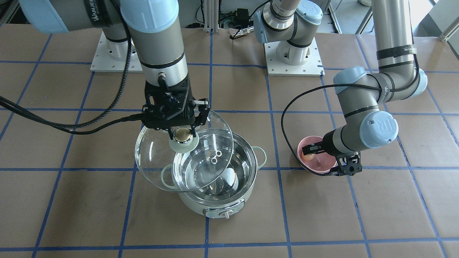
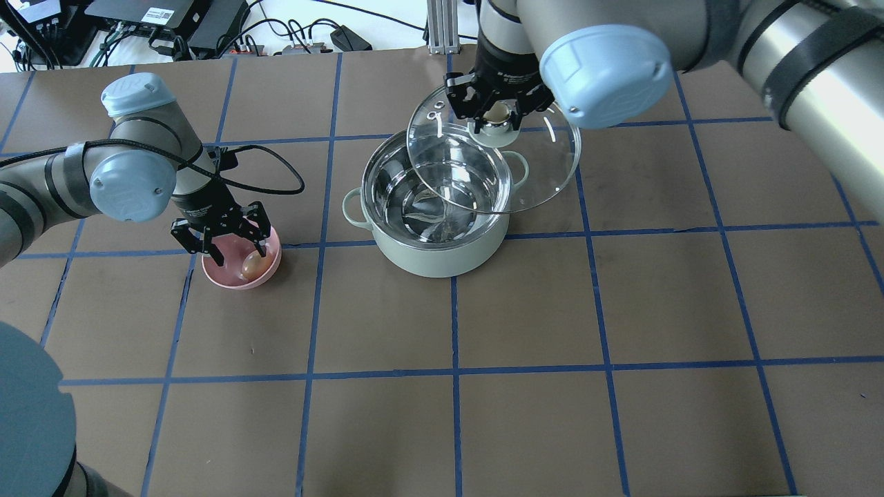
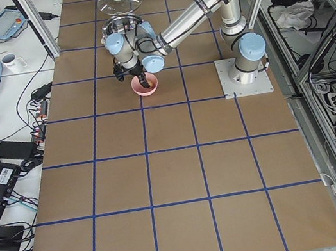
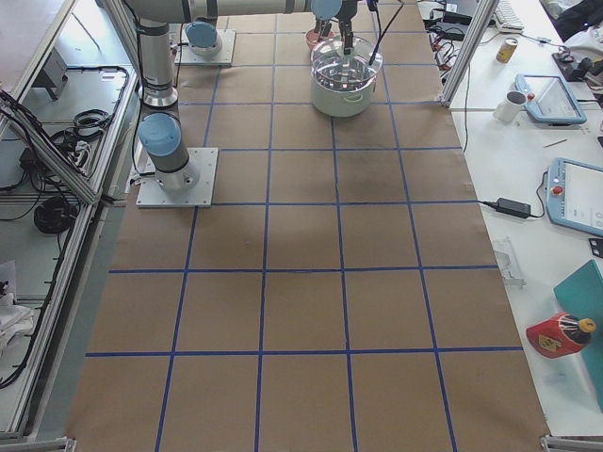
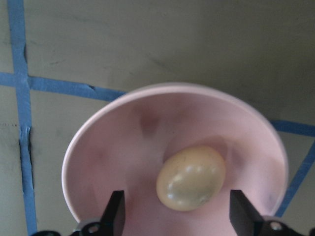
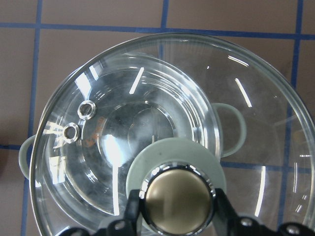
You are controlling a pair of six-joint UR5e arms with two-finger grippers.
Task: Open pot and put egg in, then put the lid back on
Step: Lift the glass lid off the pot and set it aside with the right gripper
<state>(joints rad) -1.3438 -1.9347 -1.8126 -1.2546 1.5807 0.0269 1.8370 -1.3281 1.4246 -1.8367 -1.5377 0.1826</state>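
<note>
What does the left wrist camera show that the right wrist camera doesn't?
Only the left wrist view: the egg lying in the pink bowl, the open left pincer straddling it without touching. Only the right wrist view: the right pincer gripping the lid by its knob, partly over the pot. Both: brown table with blue lines.

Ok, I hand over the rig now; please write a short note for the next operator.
Right gripper: shut on the beige knob of the round clear glass lid, held lifted, partly over the pale mint-green pot.
Left gripper: open, fingers either side of the small tan egg in the pink bowl.
Done: pot opened.
Left: grasp egg, place in pot, replace lid.
</note>
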